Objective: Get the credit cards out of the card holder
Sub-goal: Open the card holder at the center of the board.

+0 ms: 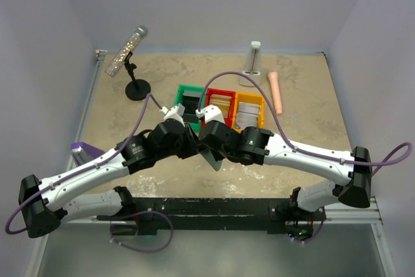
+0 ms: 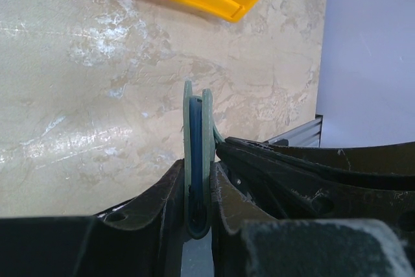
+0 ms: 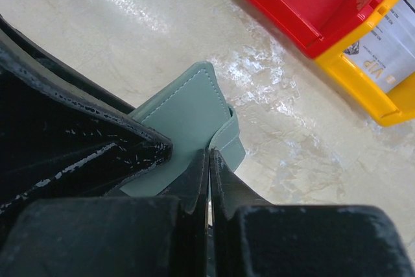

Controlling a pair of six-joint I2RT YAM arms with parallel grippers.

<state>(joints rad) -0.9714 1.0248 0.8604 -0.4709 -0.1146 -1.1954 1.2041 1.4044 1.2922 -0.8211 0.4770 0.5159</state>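
Note:
The card holder (image 1: 211, 158) hangs above the table between both arms. In the left wrist view it stands edge-on: two grey-green leaves (image 2: 196, 121) with a dark blue lining between them. My left gripper (image 2: 196, 168) is shut on its lower folded end. From the right, the other arm's black fingers (image 2: 292, 173) reach its side. In the right wrist view my right gripper (image 3: 209, 154) is pressed shut on a thin grey-green flap of the holder (image 3: 181, 115), which curls into the fingertips. No credit cards show inside the holder.
Green (image 1: 188, 89), red (image 1: 220, 93) and yellow (image 1: 250, 96) bins stand just behind the grippers. Cards lie in the red and yellow ones (image 3: 389, 56). A microphone on a black stand (image 1: 136, 87) is at the back left. A peach cylinder (image 1: 277, 92) lies at the back right.

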